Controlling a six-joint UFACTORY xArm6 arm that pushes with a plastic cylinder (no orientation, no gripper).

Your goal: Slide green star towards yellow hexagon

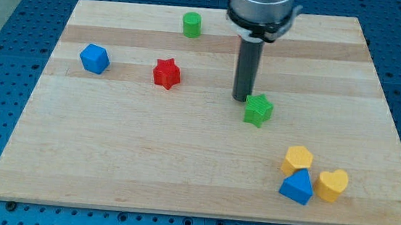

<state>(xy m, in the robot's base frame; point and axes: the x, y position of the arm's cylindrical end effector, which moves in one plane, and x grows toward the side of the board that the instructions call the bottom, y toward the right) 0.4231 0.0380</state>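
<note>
From where I stood, the rod came straight down from the arm's grey housing at the view's top, and my tip (242,99) rested on the wooden board (145,159) just above and to the left of the green star (258,109), so close that I could not tell whether they touched. The rod was a bare pusher with nothing to open or close, and it had hold of nothing. The green star sat right of the board's middle, well apart from the yellow hexagon (297,159), which lay lower and further toward the view's right. Just below that hexagon was a blue triangular block (296,187), and beside it to the right a yellow heart (332,184); the 3 sat bunched together. Toward the view's left were a red star (166,74) and a blue cube-like block (94,59), and near the top edge stood a green cylinder (191,25).
</note>
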